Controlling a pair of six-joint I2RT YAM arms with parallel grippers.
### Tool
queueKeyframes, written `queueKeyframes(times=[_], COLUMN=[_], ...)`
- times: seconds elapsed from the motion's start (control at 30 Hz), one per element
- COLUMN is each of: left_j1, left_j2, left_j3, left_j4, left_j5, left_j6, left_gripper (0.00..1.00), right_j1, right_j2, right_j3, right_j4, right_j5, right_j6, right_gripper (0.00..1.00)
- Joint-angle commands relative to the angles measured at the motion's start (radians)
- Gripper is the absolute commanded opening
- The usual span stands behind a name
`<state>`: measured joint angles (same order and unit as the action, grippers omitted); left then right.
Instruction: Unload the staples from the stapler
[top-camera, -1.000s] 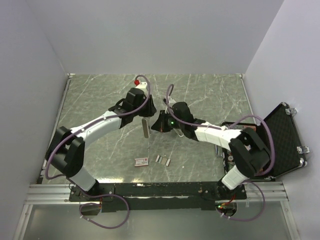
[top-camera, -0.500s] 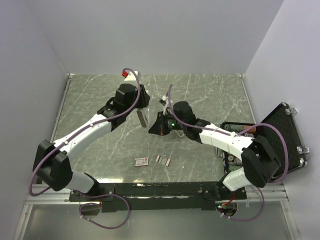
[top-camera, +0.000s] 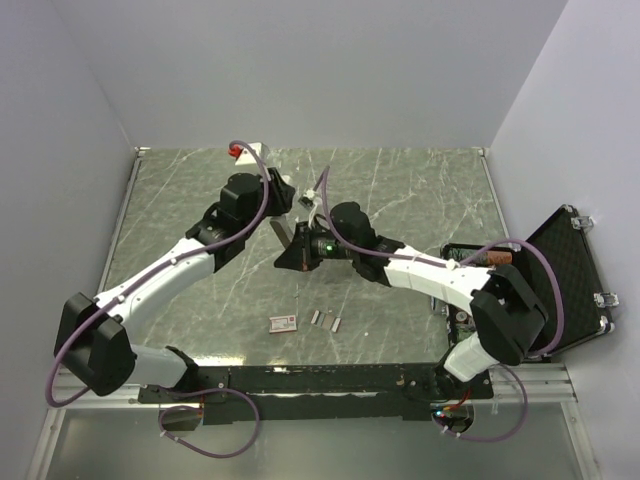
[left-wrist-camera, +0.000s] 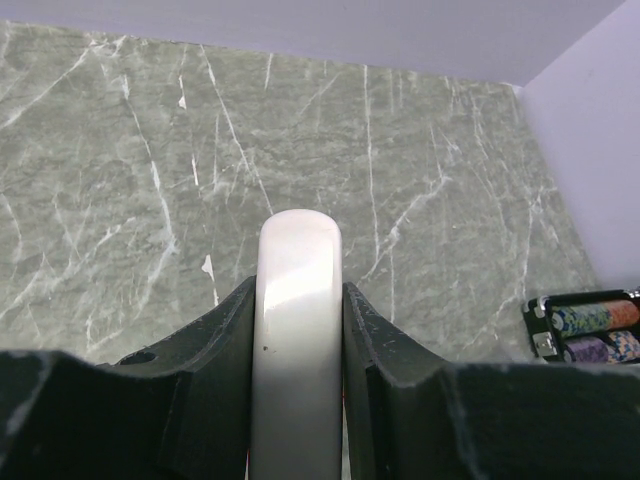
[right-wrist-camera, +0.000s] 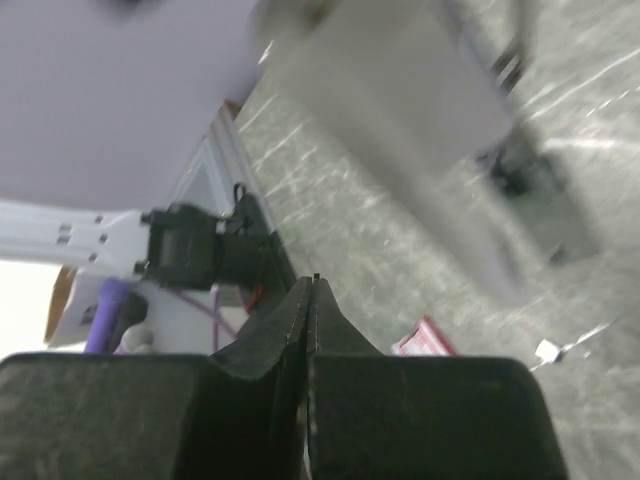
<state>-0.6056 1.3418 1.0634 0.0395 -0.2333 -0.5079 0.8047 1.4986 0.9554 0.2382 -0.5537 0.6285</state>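
My left gripper (left-wrist-camera: 298, 292) is shut on the stapler (left-wrist-camera: 297, 330), a smooth white body that fills the gap between both jaws. From above, the stapler (top-camera: 283, 232) hangs off the table under the left gripper (top-camera: 277, 214). My right gripper (top-camera: 289, 260) sits just below and to the right of it, jaws pressed together (right-wrist-camera: 313, 286); whether anything tiny is pinched at the tips is unclear. In the right wrist view the stapler (right-wrist-camera: 400, 120) is a blurred pale block above the jaws. Three staples (top-camera: 325, 320) lie on the marble near the front.
A small red-and-white box (top-camera: 283, 322) lies left of the staples, also visible as the box (right-wrist-camera: 425, 340) past the right jaws. An open black case (top-camera: 570, 280) stands at the table's right edge; its patterned, coloured rolls show in the left wrist view. Walls close three sides.
The left arm has carried the stapler up and toward the back left. The right gripper has followed it leftward, staying shut. The staples and box have not moved.
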Motion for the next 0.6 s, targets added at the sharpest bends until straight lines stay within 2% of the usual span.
queueKeyframes(times=[0.0, 0.27, 0.57], left_j1=[-0.005, -0.003, -0.005], left_j2=[-0.081, -0.161, -0.161], left_j3=[-0.013, -0.017, -0.028], left_j4=[0.033, -0.038, -0.096], left_j5=[0.02, 0.061, 0.124], left_j6=[-0.038, -0.049, -0.034], left_gripper=[0.01, 0.01, 0.01], right_j1=[-0.004, -0.048, -0.096], right_j2=[0.048, 0.075, 0.052], right_j3=[0.094, 0.129, 0.183], right_j4=[0.0, -0.037, -0.088], right_j5=[0.067, 0.167, 0.192], right_j6=[-0.041, -0.087, -0.153], right_gripper=[0.0, 0.0, 0.0])
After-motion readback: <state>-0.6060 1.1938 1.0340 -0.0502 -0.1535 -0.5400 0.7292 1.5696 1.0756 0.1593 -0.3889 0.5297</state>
